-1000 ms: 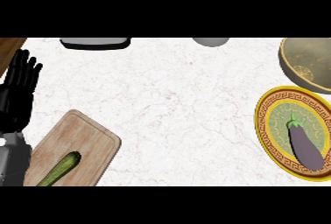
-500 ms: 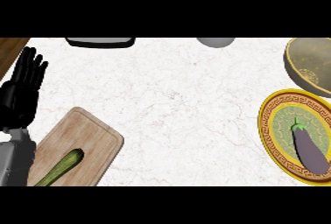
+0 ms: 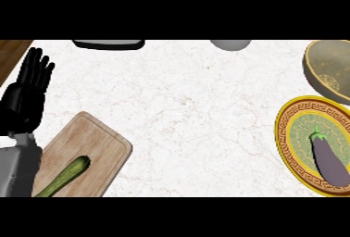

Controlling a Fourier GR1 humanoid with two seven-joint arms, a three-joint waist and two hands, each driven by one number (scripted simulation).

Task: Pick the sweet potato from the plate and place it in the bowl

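Left hand (image 3: 26,95) risen slightly, fingers straight (holding nothing), one eggplant (image 3: 329,159) on one plate (image 3: 290,134), one bowl (image 3: 328,67).

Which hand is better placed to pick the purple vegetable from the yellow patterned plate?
Probably the right: the purple eggplant-like vegetable lies on the yellow patterned plate at the right edge, beside the brown bowl. The open left hand rests far left. The right hand is out of view.

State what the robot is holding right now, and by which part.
Nothing is held. The black left hand rests open at the left edge, fingers straight, touching no object. The right hand is out of view. The purple eggplant-like vegetable lies untouched on the yellow-rimmed patterned plate.
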